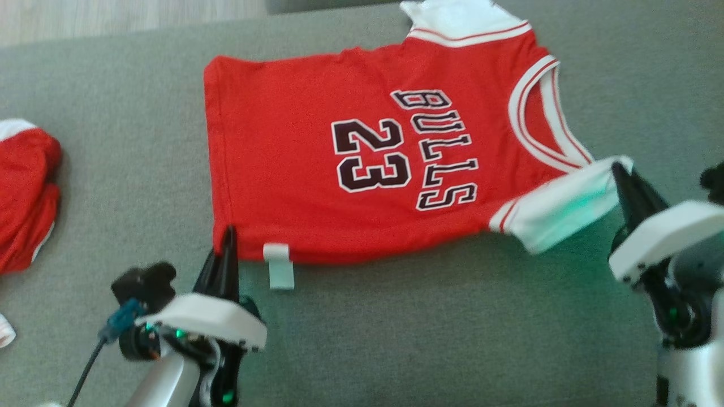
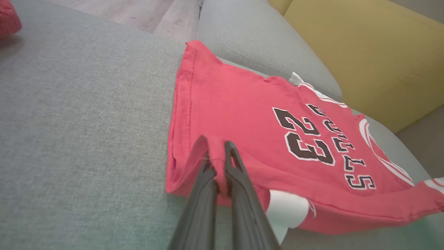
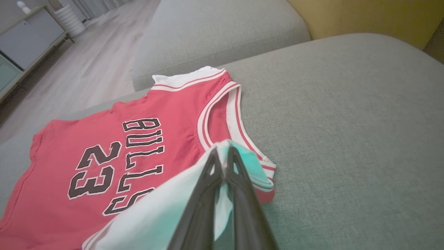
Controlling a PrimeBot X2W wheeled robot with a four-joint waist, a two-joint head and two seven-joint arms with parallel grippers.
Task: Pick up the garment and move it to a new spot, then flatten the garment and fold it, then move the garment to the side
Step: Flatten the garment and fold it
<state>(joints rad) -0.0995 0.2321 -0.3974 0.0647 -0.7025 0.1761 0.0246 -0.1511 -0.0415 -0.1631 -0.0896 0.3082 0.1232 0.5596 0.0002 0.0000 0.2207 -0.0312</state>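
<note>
I see the red jersey (image 1: 362, 169) spread print-up on the grey sofa cushion (image 1: 424, 339), long axis across it, hem leftward, collar rightward, left end effector (image 1: 229, 246) clamped on its near hem corner, right end effector (image 1: 621, 169) clamped on its near white sleeve.

At left edge, red clothing (image 1: 25, 192) cut off; jersey (image 1: 317, 169) far sleeve cut by top edge.

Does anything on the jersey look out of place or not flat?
Yes. A white label sticks out from under the near edge of the jersey, beside the left gripper. The white sleeve is lifted and creased where the right gripper pinches it.
</note>
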